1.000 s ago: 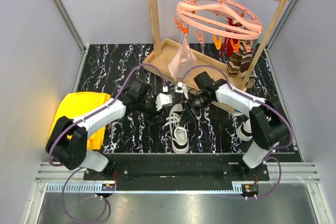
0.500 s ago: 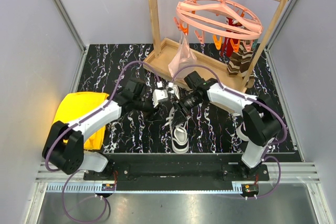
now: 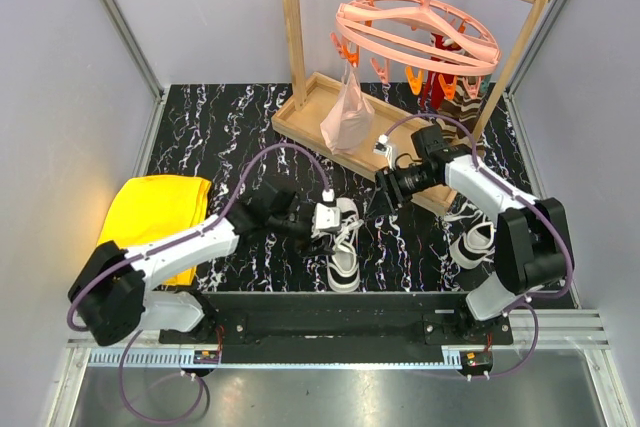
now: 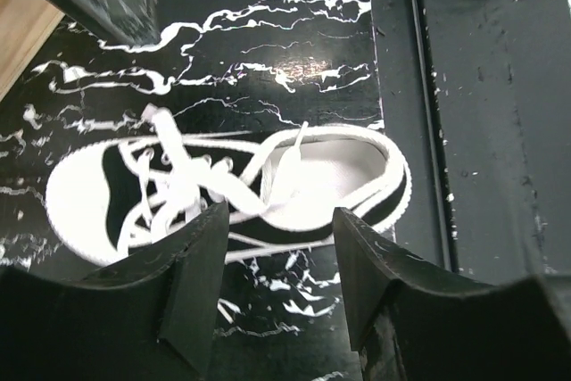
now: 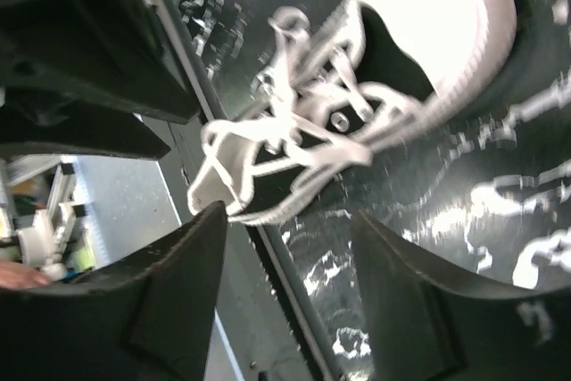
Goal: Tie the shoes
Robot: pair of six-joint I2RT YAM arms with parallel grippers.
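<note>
One white sneaker with black trim (image 3: pixel 343 252) lies at the table's near centre, heel toward the front edge, its white laces loose over the tongue. It shows in the left wrist view (image 4: pixel 223 189) and, blurred, in the right wrist view (image 5: pixel 375 86). My left gripper (image 3: pixel 328 219) is open and empty, just left of the shoe's heel end; it shows in its own view (image 4: pixel 277 220) too. My right gripper (image 3: pixel 381 203) is open and empty, up and to the right of the shoe (image 5: pixel 290 220). The second sneaker (image 3: pixel 472 242) lies by the right arm.
A yellow cloth (image 3: pixel 150 217) lies at the left. A wooden rack with a tray base (image 3: pixel 310 117) stands at the back, with a pink clip hanger (image 3: pixel 415 37), a plastic bag (image 3: pixel 348 112) and brown striped socks (image 3: pixel 460 117). A black front rail (image 4: pixel 500 113) borders the table.
Both grippers were close together over the shoe's laces. The left has dropped toward the near side and the right has pulled back to the right; they now stand apart.
</note>
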